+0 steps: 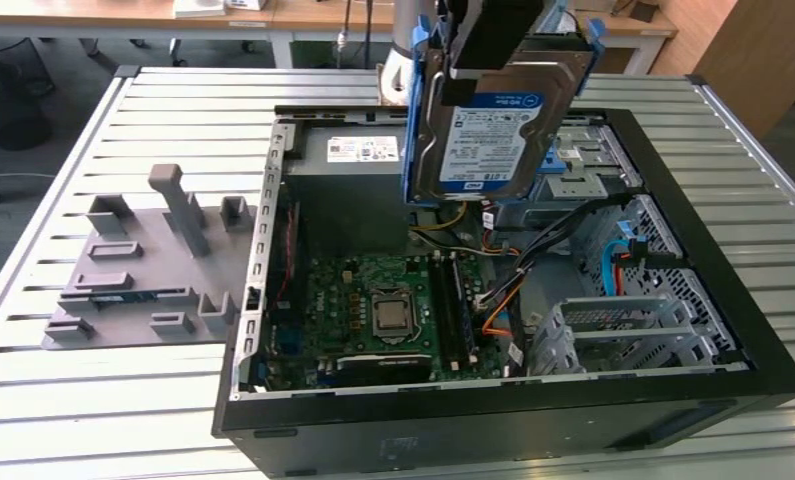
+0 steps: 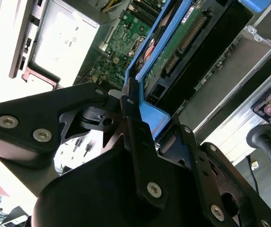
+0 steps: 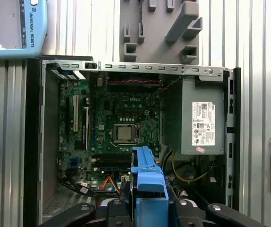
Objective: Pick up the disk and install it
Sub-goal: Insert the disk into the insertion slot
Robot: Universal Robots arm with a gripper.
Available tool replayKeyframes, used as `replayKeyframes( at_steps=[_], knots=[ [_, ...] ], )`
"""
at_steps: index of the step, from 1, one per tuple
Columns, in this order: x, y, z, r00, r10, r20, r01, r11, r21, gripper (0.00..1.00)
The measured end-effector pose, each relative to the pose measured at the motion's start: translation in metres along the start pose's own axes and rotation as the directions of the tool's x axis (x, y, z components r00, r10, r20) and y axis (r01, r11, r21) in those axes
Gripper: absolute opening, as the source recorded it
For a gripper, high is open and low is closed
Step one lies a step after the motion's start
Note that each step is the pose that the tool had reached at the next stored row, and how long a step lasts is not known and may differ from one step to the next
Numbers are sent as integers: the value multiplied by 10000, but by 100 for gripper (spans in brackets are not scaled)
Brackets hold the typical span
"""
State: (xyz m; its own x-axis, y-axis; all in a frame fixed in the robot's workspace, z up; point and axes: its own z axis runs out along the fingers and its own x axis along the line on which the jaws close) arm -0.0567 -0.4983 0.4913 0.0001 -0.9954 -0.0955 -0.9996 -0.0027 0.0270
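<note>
Disk | clamped in gripper, above open case | case holds motherboard, power supply

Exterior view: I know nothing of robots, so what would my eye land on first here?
First comes the disk, a silver drive in a blue frame, held in the air by the gripper above the open computer case. Below it the green motherboard lies exposed inside the case. A grey fixture plate with upright pegs sits at the exterior view's left.
</note>
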Motion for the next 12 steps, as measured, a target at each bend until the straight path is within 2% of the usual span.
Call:
replayKeyframes(
  at_steps=[4, 7, 12],
  knots=[
    [114, 2, -8, 10000, 0, 0, 0, 10000, 0, 36],
    [171, 2, -14, 10000, 0, -2, 0, 10000, -1, 36],
    [197, 3, -15, 10000, 1, -1, -1, 10000, 0, 36]
  ],
)
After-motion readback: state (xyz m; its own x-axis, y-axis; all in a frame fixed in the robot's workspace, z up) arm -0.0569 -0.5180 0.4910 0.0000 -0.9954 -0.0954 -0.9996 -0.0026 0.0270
